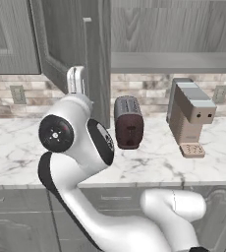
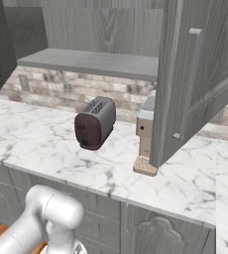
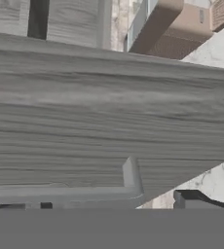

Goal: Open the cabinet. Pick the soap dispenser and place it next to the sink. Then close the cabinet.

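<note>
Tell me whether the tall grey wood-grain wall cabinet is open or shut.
Open. The tall grey wood-grain wall cabinet's door is swung out over the white marble counter, exposing the plain grey shelf.

cabinet [image 2: 86, 62] | grey wood-grain, wall-mounted | one door swung open | plain grey shelf exposed

My arm [image 1: 85, 162] is glossy white, built of rounded tube-like links. A round black cap with small pale markings covers one joint, and black bands ring the seams between links. My finger tip [image 3: 189, 199] is small and pale.
</note>
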### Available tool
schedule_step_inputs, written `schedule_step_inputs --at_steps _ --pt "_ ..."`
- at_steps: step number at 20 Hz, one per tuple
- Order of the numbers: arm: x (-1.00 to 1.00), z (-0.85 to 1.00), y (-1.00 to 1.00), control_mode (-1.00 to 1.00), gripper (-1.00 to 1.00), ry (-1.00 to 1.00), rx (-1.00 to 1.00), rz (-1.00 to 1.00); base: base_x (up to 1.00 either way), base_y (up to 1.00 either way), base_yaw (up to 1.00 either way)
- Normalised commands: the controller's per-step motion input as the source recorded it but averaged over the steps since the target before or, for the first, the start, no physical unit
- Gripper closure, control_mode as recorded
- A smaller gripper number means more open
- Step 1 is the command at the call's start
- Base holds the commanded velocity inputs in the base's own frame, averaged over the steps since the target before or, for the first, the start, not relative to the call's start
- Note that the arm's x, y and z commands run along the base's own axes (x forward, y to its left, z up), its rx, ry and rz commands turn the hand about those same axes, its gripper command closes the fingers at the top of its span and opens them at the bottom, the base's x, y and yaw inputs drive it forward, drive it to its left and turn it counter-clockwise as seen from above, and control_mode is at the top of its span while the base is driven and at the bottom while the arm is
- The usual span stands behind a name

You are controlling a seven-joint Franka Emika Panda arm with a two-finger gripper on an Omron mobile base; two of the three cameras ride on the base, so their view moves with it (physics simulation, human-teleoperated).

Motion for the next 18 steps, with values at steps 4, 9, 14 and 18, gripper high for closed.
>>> schedule_step_inputs --at_steps 4,9,14,18 --pt "0.02 0.00 -0.54 -1.00 -1.00 0.01 0.17 -0.10 0.00 0.00 0.00" --pt "0.06 0.00 -0.58 -1.00 -1.00 0.00 0.10 -0.13 0.00 0.00 0.00" --pt "0.20 0.00 -0.59 -1.00 -1.00 0.00 0.08 -0.09 0.00 0.00 0.00" --pt "0.31 0.00 -0.59 -1.00 -1.00 0.00 0.09 -0.05 0.00 0.00 0.00"
